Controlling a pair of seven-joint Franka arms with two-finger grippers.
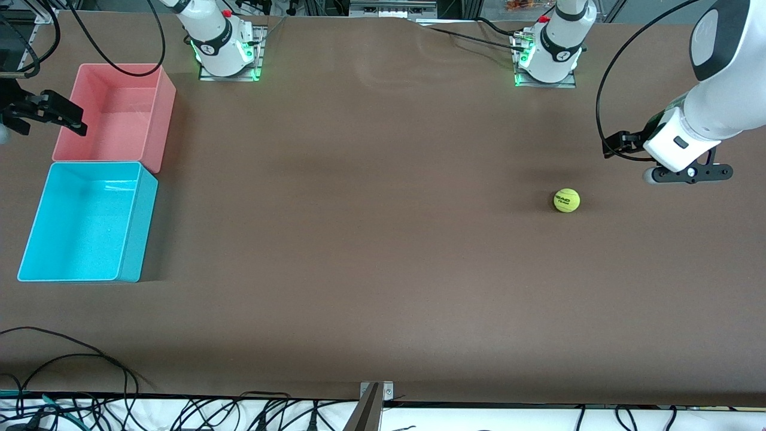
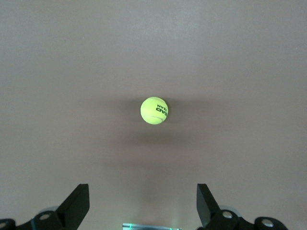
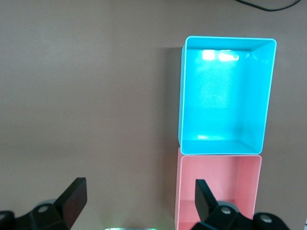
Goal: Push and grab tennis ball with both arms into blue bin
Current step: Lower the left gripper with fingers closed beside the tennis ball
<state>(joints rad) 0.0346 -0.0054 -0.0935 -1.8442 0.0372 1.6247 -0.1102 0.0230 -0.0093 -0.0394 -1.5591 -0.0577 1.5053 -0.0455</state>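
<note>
You see a matt brown desk (image 1: 371,239), a fuzzy tennis ball (image 1: 566,200), and glossy plastic blue bin (image 1: 130,239) and pink bin (image 1: 161,120).

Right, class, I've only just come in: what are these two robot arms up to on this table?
Nothing is held yet. The tennis ball lies alone on the brown table toward the left arm's end. The left claw hangs open above the table beside the ball. The right claw, also open, is over the pink bin, which touches the blue bin. Both bins look empty.
</note>
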